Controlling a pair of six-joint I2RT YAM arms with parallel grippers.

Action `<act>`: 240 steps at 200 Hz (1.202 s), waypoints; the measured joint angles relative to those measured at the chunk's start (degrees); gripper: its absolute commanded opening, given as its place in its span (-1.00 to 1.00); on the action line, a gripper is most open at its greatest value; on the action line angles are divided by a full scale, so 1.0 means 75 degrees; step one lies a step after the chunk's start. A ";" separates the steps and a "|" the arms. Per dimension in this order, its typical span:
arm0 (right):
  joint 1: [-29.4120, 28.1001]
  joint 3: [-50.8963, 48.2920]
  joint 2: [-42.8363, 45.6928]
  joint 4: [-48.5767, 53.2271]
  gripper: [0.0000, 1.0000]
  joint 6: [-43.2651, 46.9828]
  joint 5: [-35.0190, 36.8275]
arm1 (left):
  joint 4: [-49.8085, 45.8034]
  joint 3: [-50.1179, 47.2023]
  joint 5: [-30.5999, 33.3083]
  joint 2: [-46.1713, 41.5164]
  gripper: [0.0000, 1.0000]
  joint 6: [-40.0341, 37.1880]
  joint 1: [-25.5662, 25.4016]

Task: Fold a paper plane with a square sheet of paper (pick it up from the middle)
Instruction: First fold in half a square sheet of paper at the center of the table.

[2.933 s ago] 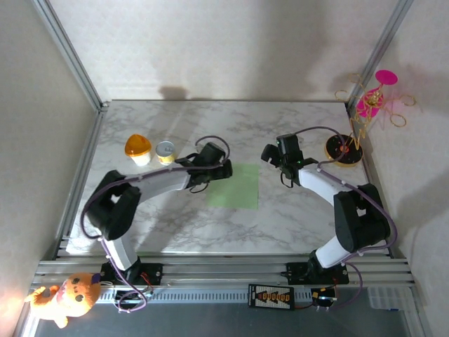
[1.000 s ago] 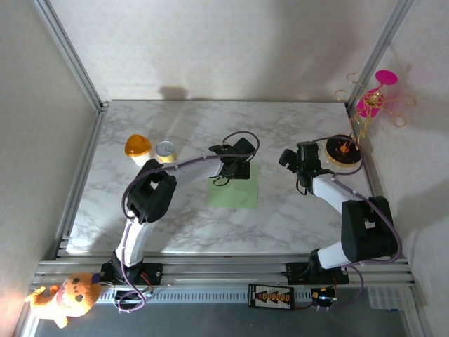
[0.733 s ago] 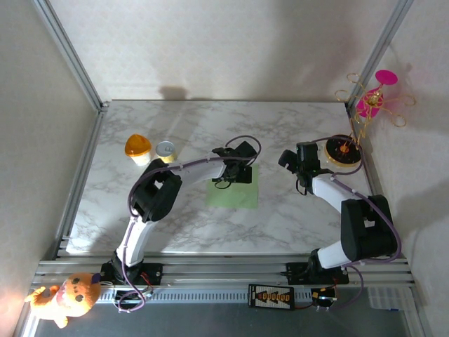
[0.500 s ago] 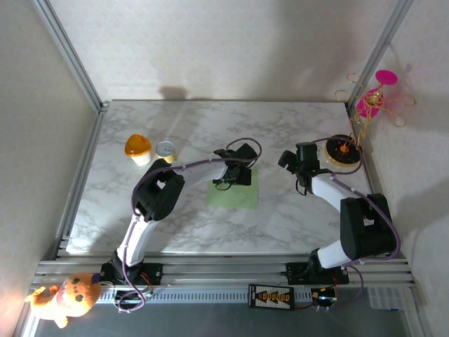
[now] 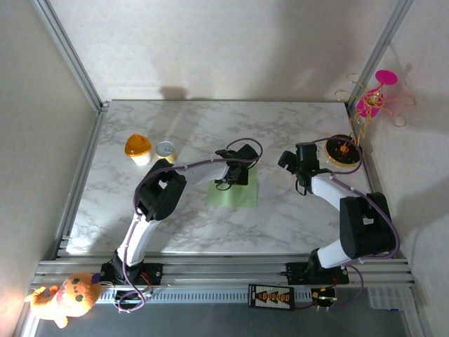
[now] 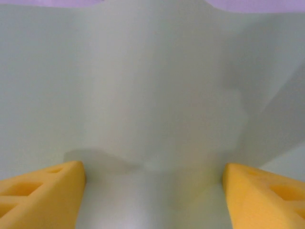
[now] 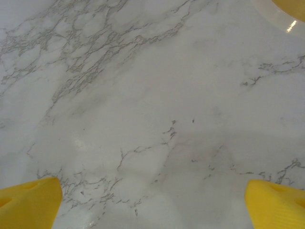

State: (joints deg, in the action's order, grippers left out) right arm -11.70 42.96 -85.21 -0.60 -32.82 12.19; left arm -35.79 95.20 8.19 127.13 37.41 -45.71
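Observation:
The square sheet of paper (image 5: 231, 194) lies pale green on the marble table (image 5: 175, 210), near the middle. My left gripper (image 5: 239, 175) is down on its far part. In the left wrist view the paper (image 6: 152, 90) is very close, and it bulges up in a soft ridge between the yellow pads (image 6: 43, 195). The left gripper (image 6: 152, 193) is open, its pads still well apart and pressing on the sheet. My right gripper (image 5: 295, 163) hovers open over bare marble to the right of the sheet, and its yellow fingertips (image 7: 28, 202) stand far apart with nothing between them.
An orange-lidded cup (image 5: 138, 149) and a small tin (image 5: 165, 149) stand at the back left. A pink-and-gold ornament stand (image 5: 366, 105) with a round yellow base (image 5: 344, 152) is at the back right, close to my right gripper. Metal frame posts border the table.
My left gripper moved right onto the sheet, came down on it, and its jaws have narrowed, raising a bulge in the paper. My right gripper drew back to the right.

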 measured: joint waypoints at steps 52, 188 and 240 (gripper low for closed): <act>0.0000 -0.0003 0.0029 -0.0015 0.97 -0.0195 -0.0055 | 0.0656 -0.0819 -0.0583 -0.0583 -0.27 0.0026 0.0198; -0.0245 -0.0338 0.0015 -0.2320 0.33 0.0050 -0.5485 | 0.4817 -0.4054 -0.4951 -0.2841 -0.36 0.0131 0.1641; -0.1049 -0.0335 -0.0997 -0.2352 -0.15 -0.0233 -0.6024 | 0.4995 -0.4549 -0.5010 -0.2541 -0.39 -0.0047 0.2060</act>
State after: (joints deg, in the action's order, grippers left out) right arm -19.57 40.45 -92.68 -18.24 -34.57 -32.99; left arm 1.67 61.08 -29.39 108.07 37.06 -30.26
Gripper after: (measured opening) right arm 0.470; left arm 0.309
